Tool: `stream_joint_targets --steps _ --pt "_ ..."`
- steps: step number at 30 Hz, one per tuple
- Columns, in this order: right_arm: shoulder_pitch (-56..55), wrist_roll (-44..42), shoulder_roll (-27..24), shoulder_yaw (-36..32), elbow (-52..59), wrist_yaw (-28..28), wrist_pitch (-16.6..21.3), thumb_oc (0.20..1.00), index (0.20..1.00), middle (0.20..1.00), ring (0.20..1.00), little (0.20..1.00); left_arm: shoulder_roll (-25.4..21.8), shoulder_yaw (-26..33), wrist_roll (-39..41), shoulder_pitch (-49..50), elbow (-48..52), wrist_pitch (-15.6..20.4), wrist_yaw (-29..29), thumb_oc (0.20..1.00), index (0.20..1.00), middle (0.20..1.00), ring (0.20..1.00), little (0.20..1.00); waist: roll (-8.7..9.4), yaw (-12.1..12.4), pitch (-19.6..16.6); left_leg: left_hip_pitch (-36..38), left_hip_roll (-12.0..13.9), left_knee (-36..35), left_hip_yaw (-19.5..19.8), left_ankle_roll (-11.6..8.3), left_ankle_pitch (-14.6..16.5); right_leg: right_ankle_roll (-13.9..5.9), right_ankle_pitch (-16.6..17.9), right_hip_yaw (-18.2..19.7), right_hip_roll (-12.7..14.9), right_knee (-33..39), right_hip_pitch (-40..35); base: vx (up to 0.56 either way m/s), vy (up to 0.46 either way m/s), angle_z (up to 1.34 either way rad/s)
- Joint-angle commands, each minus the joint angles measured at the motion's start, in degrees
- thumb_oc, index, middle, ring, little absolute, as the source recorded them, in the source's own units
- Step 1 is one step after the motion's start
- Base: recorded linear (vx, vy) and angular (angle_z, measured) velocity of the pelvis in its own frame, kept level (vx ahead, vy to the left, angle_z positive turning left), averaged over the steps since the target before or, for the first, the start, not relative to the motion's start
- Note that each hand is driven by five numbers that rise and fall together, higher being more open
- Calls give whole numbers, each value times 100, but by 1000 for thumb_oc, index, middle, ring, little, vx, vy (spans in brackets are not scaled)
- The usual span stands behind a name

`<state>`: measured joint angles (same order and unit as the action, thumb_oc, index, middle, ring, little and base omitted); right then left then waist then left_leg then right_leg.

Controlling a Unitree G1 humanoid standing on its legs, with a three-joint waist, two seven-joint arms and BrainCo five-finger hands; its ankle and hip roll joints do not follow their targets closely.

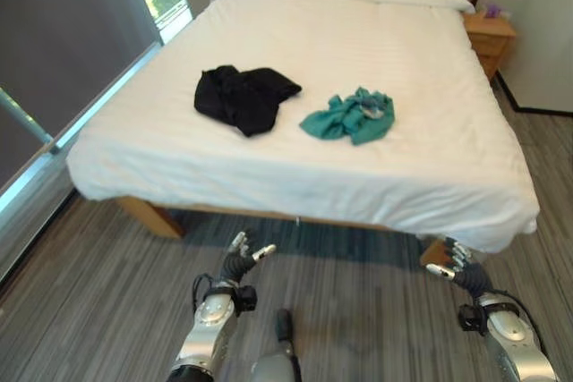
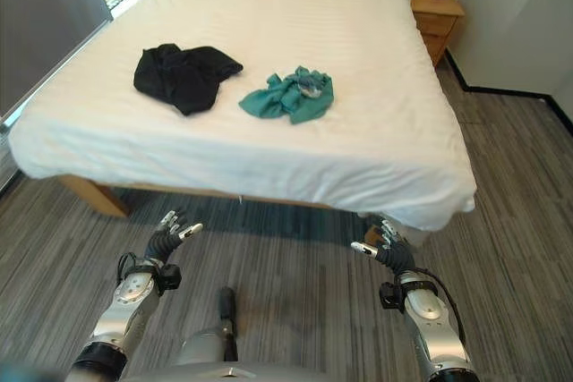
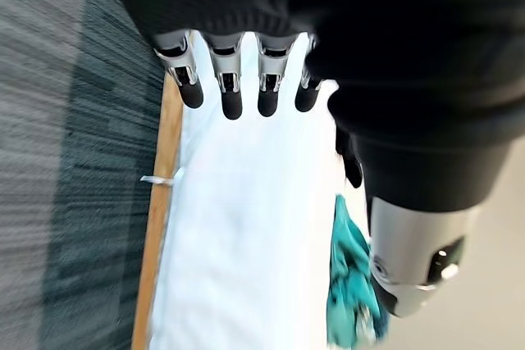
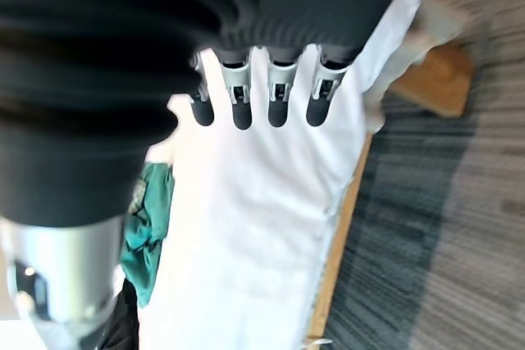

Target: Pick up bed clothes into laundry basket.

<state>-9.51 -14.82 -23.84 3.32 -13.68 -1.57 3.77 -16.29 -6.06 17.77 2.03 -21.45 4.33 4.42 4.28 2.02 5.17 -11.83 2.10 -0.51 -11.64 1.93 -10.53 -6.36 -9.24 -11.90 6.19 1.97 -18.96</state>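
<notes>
- A black garment (image 1: 244, 97) lies crumpled in a loose heap on the white bed (image 1: 358, 176), on the side nearer the window, with one corner trailing toward the foot edge.
- A teal garment (image 1: 350, 115) lies bunched and wrinkled on the bed beside the black one, apart from it, with a pale patch showing in its folds.

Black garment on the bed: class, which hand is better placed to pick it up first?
Probably the left. The black garment lies toward the robot's left, roughly above the open left hand. The right hand hangs by the bed's near right corner, to the right of the teal garment.
</notes>
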Motion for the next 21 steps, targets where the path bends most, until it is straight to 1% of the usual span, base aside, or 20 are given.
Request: stream_joint_targets --steps 1,2,3,4,5,6,7,8,9,10,11,13,14,15,16,17,18,19,20,21 --pt "330 301 -158 -146 216 -34 278 1000 1000 1000 1000 1000 -168 -112 0 -187 195 228 -76 1000 1000 1000 1000 1000 -153 264 -243 418 459 -131 205 -848 -129 -325 999 254 167 303 702 292 213 2" --pt "390 342 -123 -116 207 3 287 1000 1000 1000 1000 1000 -187 -125 17 -189 223 220 -78 1000 1000 1000 1000 1000 -105 284 -274 483 359 -129 191 -753 -36 -375 1138 272 292 274 669 323 307 11" --pt "510 308 -21 -73 235 18 295 1000 1000 1000 1000 1000 -279 -111 -27 -188 276 200 -116 1000 1000 1000 1000 1000 -79 294 -268 608 210 -160 44 -555 114 -440 1447 361 545 -415 883 226 243 13" --pt "515 309 -15 -70 232 19 296 1000 1000 1000 1000 1000 -284 -106 -27 -189 279 198 -118 1000 1000 1000 1000 1000 -66 318 -271 608 203 -161 12 -545 119 -450 1427 398 563 -459 921 255 322 -3" --pt "626 354 33 23 256 4 282 1000 1000 1000 1000 1000 -395 -141 -112 -223 339 173 -150 1000 1000 1000 1000 1000 -84 341 -218 787 83 -273 -30 -388 216 -511 1765 494 659 -1286 1310 184 242 -13" --pt "641 415 23 34 291 -12 272 1000 1000 1000 1000 1000 -424 -168 -143 -253 337 163 -164 1000 1000 1000 1000 1000 -95 323 -188 908 -7 -324 0 -303 266 -540 2000 551 682 -1727 1501 237 326 -16" --pt "671 481 9 16 365 -2 262 1000 1000 1000 1000 1000 -496 -156 -190 -277 364 169 -165 1000 1000 1000 1000 1000 -146 281 -120 1063 -44 -380 24 -213 340 -539 2293 492 756 -2217 1794 184 250 0" --pt "654 502 -26 -27 411 -20 269 1000 1000 1000 1000 1000 -568 -173 -243 -310 415 162 -192 1000 1000 1000 1000 1000 -213 209 -77 1153 -55 -422 94 -168 360 -551 2424 568 695 -2572 1944 196 206 16" --pt "641 555 -71 -53 414 6 254 1000 1000 1000 1000 1000 -618 -188 -291 -324 461 161 -209 1000 1000 1000 1000 1000 -250 172 -55 1195 -65 -449 168 -155 409 -547 2370 646 611 -2698 2101 237 142 54" --pt "634 653 -136 -116 432 23 237 1000 1000 1000 1000 1000 -655 -175 -333 -305 508 162 -231 1000 1000 1000 1000 1000 -290 115 -33 1281 -68 -449 281 -145 498 -474 2196 681 544 -2746 2347 257 70 57" --pt "630 736 -213 -189 447 43 227 1000 1000 1000 1000 1000 -655 -155 -330 -293 531 169 -250 1000 1000 1000 1000 1000 -298 77 -26 1367 -71 -449 337 -170 559 -444 2102 620 568 -2560 2505 265 9 67" --pt "678 944 -394 -361 511 118 205 1000 1000 1000 1000 1000 -663 -141 -269 -279 530 169 -305 1000 1000 1000 1000 1000 -284 36 -13 1483 -31 -449 408 -260 670 -444 2086 353 786 -1907 2642 249 -91 47" --pt "725 1087 -554 -509 528 176 202 1000 1000 1000 1000 1000 -676 -143 -241 -243 528 157 -354 1000 1000 1000 1000 1000 -205 26 -18 1544 -42 -449 446 -323 745 -471 2107 285 878 -1328 2759 268 -150 37" --pt "746 1202 -702 -624 508 246 206 1000 1000 1000 1000 1000 -689 -173 -267 -217 508 146 -413 1000 1000 1000 1000 1000 -175 -31 -19 1604 -49 -449 561 -353 811 -507 2158 312 791 -874 2697 290 -147 46" --pt "737 1318 -818 -713 493 324 216 1000 1000 1000 1000 1000 -702 -208 -322 -199 465 151 -444 1000 1000 1000 1000 1000 -140 -89 -1 1667 -43 -449 671 -370 852 -535 2191 480 685 -586 2664 261 -96 67" --pt "664 1463 -982 -863 572 320 196 1000 1000 1000 1000 1000 -726 -260 -399 -191 437 157 -472 1000 1000 1000 1000 1000 -100 -108 45 1729 -51 -449 807 -367 877 -548 2124 770 569 -563 2508 207 -102 71" --pt "793 1665 -1172 -905 459 400 167 1000 1000 1000 1000 1000 -694 -288 -439 -150 444 189 -489 1000 1000 1000 1000 1000 -24 -24 45 1778 -40 -449 787 -374 907 -608 2271 631 618 -513 2481 184 -132 82" --pt "869 1807 -1417 -1031 484 350 116 1000 1000 1000 1000 1000 -576 -300 -384 -13 440 188 -562 1000 1000 1000 1000 1000 42 57 -64 1721 -47 -449 825 -384 907 -585 2177 533 606 -221 2246 126 -109 83" --pt "873 1806 -1426 -1026 473 352 121 1000 1000 1000 1000 1000 -570 -300 -384 -7 443 189 -561 1000 1000 1000 1000 1000 35 47 -67 1720 -49 -449 834 -384 906 -586 2187 520 608 -199 2230 107 -100 72" --pt "970 1858 -1649 -1056 431 308 115 1000 1000 1000 1000 1000 -539 -328 -330 41 407 182 -601 1000 1000 1000 1000 1000 62 103 -126 1686 -42 -449 866 -394 885 -570 2117 475 565 -75 2107 75 -72 23"
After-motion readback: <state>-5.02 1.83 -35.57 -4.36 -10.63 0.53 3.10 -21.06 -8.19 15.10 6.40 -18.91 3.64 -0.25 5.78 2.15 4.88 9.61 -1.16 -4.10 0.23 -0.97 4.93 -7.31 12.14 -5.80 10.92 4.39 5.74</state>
